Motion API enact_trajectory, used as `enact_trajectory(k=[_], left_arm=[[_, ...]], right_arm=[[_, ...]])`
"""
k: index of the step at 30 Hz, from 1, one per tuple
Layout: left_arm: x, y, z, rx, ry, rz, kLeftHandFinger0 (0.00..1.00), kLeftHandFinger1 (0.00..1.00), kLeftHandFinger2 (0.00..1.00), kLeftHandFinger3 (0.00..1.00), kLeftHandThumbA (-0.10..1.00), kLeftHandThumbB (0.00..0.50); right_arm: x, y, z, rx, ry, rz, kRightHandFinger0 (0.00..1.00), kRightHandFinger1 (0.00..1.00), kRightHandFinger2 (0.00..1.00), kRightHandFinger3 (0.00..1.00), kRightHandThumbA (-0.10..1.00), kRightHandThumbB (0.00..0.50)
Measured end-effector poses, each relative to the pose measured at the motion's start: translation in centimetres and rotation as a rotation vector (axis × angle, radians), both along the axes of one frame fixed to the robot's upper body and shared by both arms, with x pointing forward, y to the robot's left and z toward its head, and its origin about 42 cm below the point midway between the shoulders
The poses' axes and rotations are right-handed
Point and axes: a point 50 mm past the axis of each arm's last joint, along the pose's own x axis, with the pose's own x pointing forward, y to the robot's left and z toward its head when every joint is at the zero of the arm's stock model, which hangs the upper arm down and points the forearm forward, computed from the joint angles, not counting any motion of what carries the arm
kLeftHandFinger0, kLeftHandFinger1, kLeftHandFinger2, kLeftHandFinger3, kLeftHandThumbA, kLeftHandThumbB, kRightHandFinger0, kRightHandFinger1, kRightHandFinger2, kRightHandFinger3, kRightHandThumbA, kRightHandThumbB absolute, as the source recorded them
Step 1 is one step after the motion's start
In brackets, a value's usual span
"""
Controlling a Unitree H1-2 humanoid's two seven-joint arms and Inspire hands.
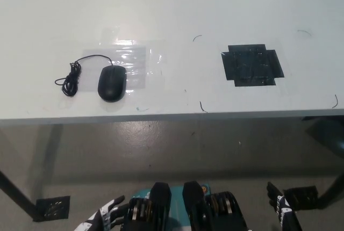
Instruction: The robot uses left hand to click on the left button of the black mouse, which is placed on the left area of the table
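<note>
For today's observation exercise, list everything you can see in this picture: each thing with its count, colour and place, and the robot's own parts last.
table: one, white, fills the upper half of the view
mouse: one, black, left area of the table, near the front edge
cable: one, black, coiled just left of the mouse and joined to it
clear tape: one patch, transparent, under and behind the mouse
black tape patch: one, black, right area of the table
floor: grey, below the table edge
left hand: one, white, bottom left, below the table, far from the mouse
right hand: one, black, bottom right, below the table
</note>
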Motion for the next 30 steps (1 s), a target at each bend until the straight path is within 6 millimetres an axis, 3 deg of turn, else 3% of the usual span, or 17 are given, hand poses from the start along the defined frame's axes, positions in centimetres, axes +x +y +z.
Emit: enact_trajectory(k=[2,8,13,15,26,30], left_arm=[[0.1,0.3,-1.0,-0.005,0.009,0.035,1.00,1.00,1.00,1.00,1.00,0.261],[0.6,1.2,-5.4,-0.030,0.061,0.167,1.00,1.00,1.00,1.00,1.00,0.216],[0.9,1.4,-7.3,-0.036,0.058,0.254,1.00,1.00,1.00,1.00,1.00,0.219],[1.1,1.5,-7.6,-0.033,0.039,0.288,1.00,1.00,1.00,1.00,1.00,0.207],[1.2,2.1,-7.5,0.004,-0.060,0.374,1.00,1.00,1.00,1.00,1.00,0.277],[1.3,2.1,-7.5,0.008,-0.072,0.370,1.00,1.00,1.00,1.00,1.00,0.269]], right_arm=[[0.0,0.1,0.0,0.003,0.001,0.000,1.00,1.00,1.00,1.00,1.00,0.271],[0.0,0.5,-0.1,0.009,0.005,0.002,1.00,1.00,1.00,1.00,1.00,0.278],[0.1,0.7,-0.1,0.011,0.003,0.007,1.00,1.00,1.00,1.00,1.00,0.283],[0.2,0.9,0.0,0.012,0.000,0.011,1.00,1.00,1.00,1.00,1.00,0.280],[0.3,1.3,0.0,0.015,-0.003,0.023,1.00,1.00,1.00,1.00,1.00,0.277],[0.5,1.3,0.1,0.015,-0.007,0.027,1.00,1.00,1.00,1.00,1.00,0.265]])
